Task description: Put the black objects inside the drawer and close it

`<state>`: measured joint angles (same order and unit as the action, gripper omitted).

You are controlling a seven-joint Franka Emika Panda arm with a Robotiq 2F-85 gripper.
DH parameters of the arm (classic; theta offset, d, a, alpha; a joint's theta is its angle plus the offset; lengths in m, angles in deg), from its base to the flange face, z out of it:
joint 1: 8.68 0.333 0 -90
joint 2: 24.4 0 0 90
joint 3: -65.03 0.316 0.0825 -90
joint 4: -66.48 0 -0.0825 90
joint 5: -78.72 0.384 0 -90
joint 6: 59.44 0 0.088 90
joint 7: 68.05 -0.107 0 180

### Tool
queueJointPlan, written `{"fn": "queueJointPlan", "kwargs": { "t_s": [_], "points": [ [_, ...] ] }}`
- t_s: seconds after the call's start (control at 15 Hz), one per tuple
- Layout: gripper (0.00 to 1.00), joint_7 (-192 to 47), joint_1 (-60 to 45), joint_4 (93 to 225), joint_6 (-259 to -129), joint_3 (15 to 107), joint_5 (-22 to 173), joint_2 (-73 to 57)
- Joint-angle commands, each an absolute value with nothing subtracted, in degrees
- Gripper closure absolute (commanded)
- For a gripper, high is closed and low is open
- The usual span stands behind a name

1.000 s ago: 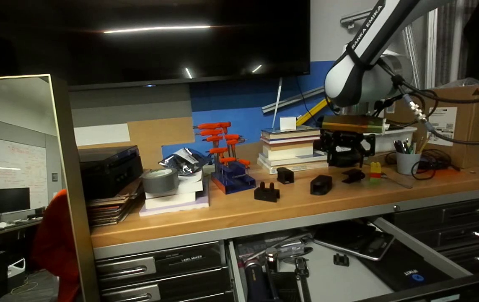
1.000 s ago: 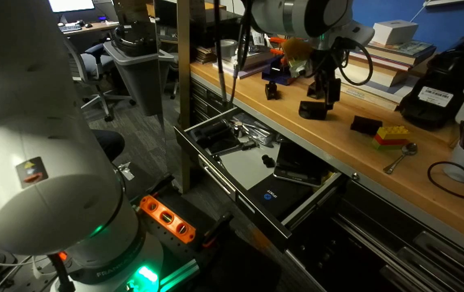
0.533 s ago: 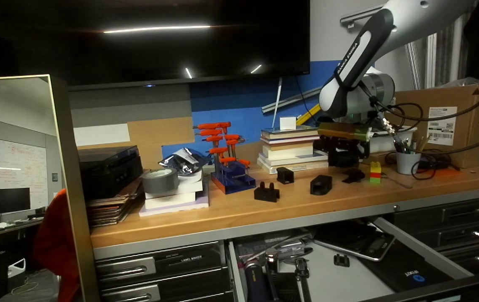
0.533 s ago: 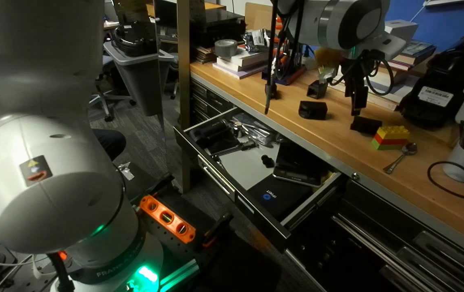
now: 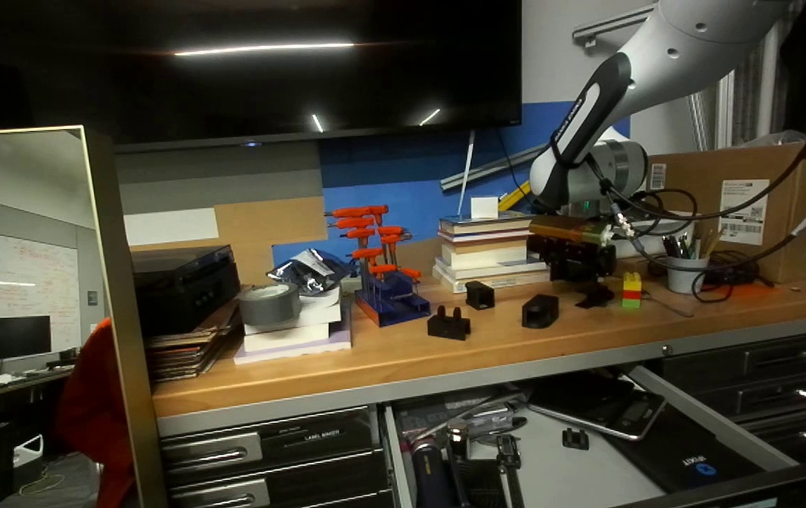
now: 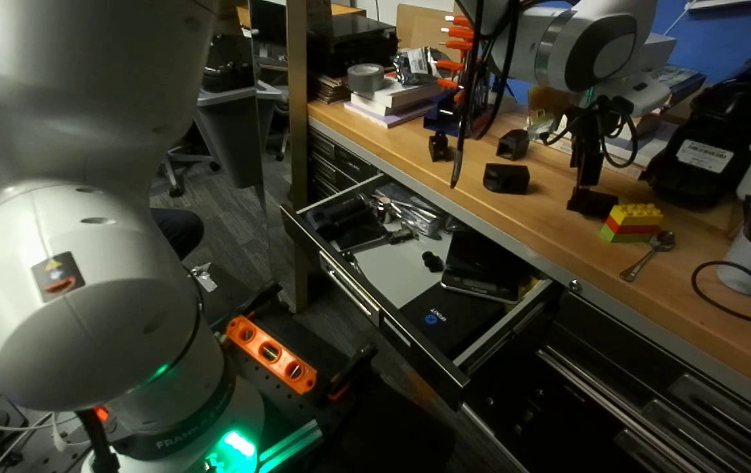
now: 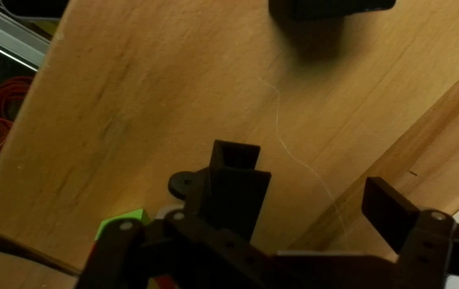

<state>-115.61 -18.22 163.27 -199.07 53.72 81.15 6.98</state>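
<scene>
Wrist view: Robotiq gripper (image 7: 306, 197), one; jaws apart, pointing down at the table (image 7: 165, 100), wooden-topped. Black block no. 1 (image 7: 235, 158), hollow at one end, lies on the table, partly covered by the jaw nearer the front edge; contact cannot be told. Black block no. 2 (image 6: 439, 148), two-pronged, shown in both exterior views, stands near the front edge, farthest from the gripper. Black block no. 3 (image 6: 513, 144), box-shaped with an opening, set farther back from that edge. Black block no. 4 (image 6: 506, 179), chunky, between nos. 1 and 2, toward the front edge. Drawer (image 6: 396, 270), dark metal, pale interior, standing open below the table's front edge; contents include an iFixit-marked black case (image 6: 454, 326). Toy bricks (image 6: 633, 225), yellow, red and green, stacked, just beside black block no. 1. Spoon (image 6: 663, 242), metal, beside the bricks, handle toward the front edge. Pen cup (image 5: 686, 275), white, pens inside. Books (image 5: 484, 254), stacked flat near the back edge, white box (image 5: 484, 208) on top. Hex keys (image 5: 367, 212), red-handled, in a blue stand (image 5: 392, 305). Duct tape roll (image 5: 270, 307), grey, on further books.
</scene>
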Motion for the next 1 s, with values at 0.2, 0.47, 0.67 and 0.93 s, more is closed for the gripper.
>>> {"fn": "queueJointPlan", "kwargs": {
  "t_s": [0.2,0.47,0.67,0.93],
  "points": [
    [0.0,-118.57,-17.63,156.1,-194.7,51.33,82.19,10.31],
    [0.0,-118.3,-18.46,154.13,-191.14,51.34,82.51,10.98],
    [0.0,-117.7,-19.34,152.4,-187.2,51.76,83.25,11.98],
    [0.0,-117.7,-20.06,150.86,-185.29,51.85,83.77,13.38]
  ]
}}
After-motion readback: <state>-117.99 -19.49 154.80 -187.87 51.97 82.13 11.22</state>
